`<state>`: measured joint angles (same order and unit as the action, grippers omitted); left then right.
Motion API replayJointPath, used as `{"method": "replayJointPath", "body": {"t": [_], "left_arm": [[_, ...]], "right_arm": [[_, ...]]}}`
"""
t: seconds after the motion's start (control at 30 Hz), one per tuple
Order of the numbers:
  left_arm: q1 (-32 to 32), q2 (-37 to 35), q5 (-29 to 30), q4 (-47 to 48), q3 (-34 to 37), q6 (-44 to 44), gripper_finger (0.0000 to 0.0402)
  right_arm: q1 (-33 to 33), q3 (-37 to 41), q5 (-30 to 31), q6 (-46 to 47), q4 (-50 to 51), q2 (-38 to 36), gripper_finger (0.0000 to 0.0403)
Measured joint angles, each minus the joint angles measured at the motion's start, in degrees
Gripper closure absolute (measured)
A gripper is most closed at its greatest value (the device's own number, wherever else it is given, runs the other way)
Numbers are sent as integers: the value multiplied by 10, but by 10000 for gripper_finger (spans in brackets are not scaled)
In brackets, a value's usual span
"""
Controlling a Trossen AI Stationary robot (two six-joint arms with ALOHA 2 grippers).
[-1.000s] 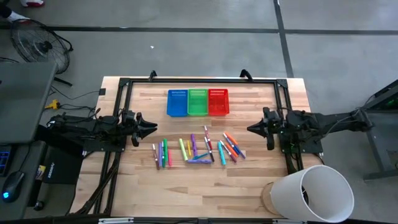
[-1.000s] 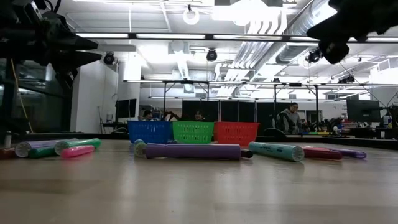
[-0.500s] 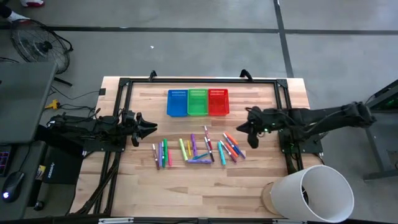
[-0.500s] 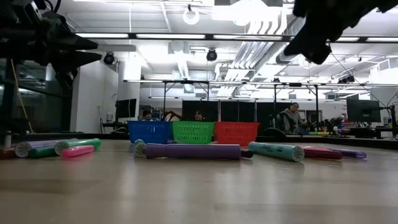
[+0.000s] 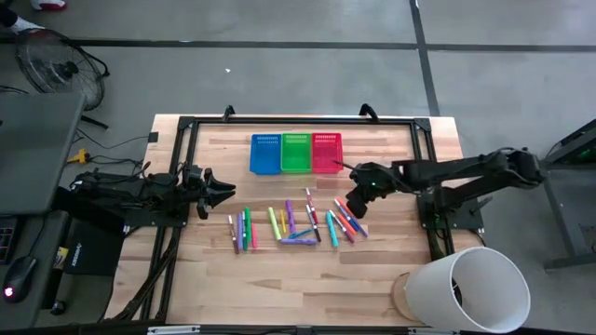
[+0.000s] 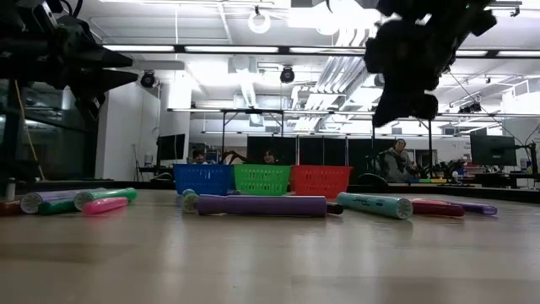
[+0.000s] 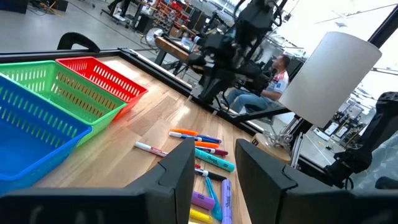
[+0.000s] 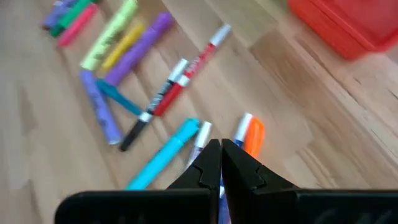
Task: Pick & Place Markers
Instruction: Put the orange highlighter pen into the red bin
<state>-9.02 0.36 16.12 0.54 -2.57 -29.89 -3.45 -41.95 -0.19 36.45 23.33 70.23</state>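
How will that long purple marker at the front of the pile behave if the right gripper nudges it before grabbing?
The purple marker looks like a smooth round barrel lying flat on the wooden table, so it would probably roll. It looks stiff and likely light, so a nudge from the shut right gripper could skid it into neighbouring markers.

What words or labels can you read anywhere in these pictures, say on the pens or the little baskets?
None can be read.
The markers carry dark print on their barrels, clearest on a purple one and a yellow-green one, but it is too blurred to make out.
The blue, green and red baskets show no lettering.
The white cylinder at the table's corner is blank.
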Motion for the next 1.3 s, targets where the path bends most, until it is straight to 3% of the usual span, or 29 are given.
{"method": "replayJointPath", "body": {"t": [0.47,0.83,1.07,1.3], "left_arm": [[0,0,0,0,0,0,286],[0,0,0,0,0,0,286],[0,0,0,0,0,0,286],[0,0,0,0,0,0,286]], "right_arm": [[-11,0,12,51,11,63,401],[-9,0,10,25,46,75,396],[-6,-84,41,-36,186,97,359],[-6,-189,74,-94,321,187,301]]}}
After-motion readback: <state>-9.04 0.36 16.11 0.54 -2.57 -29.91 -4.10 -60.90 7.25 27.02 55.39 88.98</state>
